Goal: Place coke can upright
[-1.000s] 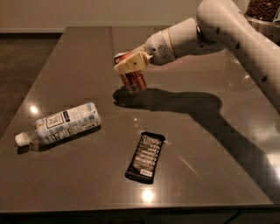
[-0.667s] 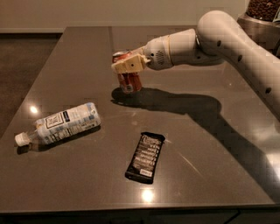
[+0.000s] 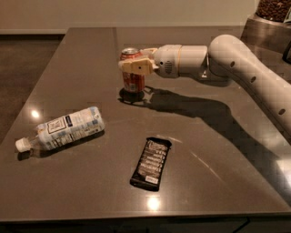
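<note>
The coke can (image 3: 132, 81) is orange-red with a silver top and stands upright on the dark table (image 3: 213, 150), left of centre toward the back. My gripper (image 3: 138, 61) reaches in from the right, level with the can's upper half. Its tan fingers (image 3: 135, 67) close around the can, one across the front and one behind. The can's base touches the table top.
A clear plastic bottle with a white label (image 3: 63, 129) lies on its side at the front left. A flat black snack bar wrapper (image 3: 151, 162) lies at the front centre. My white arm (image 3: 245, 75) spans the right side. A container of dark items (image 3: 273, 11) stands at the back right.
The gripper has turned the can from tilted to upright. The arm has swung lower and more level. Bottle and wrapper have not moved.
</note>
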`<state>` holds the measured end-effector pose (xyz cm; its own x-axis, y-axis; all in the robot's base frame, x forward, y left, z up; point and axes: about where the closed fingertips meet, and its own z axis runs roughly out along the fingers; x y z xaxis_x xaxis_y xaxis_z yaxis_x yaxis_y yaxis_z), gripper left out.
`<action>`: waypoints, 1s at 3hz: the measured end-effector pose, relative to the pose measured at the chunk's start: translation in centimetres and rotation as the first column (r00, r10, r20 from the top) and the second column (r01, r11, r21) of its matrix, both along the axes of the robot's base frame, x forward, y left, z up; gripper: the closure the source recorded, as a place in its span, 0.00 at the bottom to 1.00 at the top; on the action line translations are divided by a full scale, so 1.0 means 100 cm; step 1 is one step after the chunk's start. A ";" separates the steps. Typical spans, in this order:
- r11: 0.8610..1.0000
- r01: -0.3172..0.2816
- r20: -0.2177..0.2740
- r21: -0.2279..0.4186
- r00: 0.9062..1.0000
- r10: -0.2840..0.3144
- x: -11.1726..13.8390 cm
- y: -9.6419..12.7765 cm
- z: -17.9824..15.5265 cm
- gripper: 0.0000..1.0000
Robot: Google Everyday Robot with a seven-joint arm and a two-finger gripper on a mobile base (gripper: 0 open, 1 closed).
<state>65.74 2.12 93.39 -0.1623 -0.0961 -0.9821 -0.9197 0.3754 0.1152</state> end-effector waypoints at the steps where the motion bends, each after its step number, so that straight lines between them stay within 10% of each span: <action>1: 0.999 0.027 0.049 0.021 0.998 -0.028 0.007 -0.005 -0.006 1.00; 3: 0.997 0.074 0.100 0.037 0.992 -0.077 0.012 -0.009 -0.013 0.51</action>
<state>66.93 1.17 92.06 -0.0676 -0.0542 -0.9962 -0.8965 0.4416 0.0368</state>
